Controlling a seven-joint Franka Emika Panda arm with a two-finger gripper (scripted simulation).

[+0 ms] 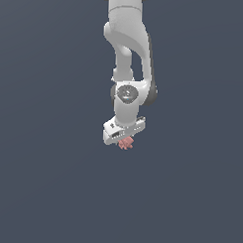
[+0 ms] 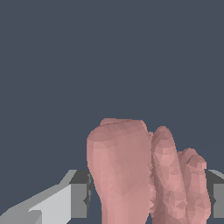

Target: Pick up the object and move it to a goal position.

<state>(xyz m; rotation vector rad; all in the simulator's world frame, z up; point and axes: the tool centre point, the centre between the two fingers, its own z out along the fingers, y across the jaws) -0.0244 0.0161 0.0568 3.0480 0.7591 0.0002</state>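
In the wrist view we saw, going left to right, the pale grey finger point(image 2: 72, 199) w/ its dark pad touching the flank of the object point(image 2: 131, 170), then the salmon-pink lumpy chunk itself filling the gap, then the other finger point(image 2: 216, 197) at the far edge, its dark pad just beside the chunk's knobbly side. So the pincer point(image 2: 146, 194) was closed on the object, which sat betw. the two pads.

In the exterior view we saw the white arm point(image 1: 128, 49) coming down from the top edge, approx. mid-frame, wrist pointing downward and tilted a bit. The pincer point(image 1: 124, 142) hung at its lower end, and only a small pink bit of the object point(image 1: 125, 144) peeked out below the white hand body. Bkgd was plain dark blue-grey all round; we couldn't tell from it whether the object touched any surface.
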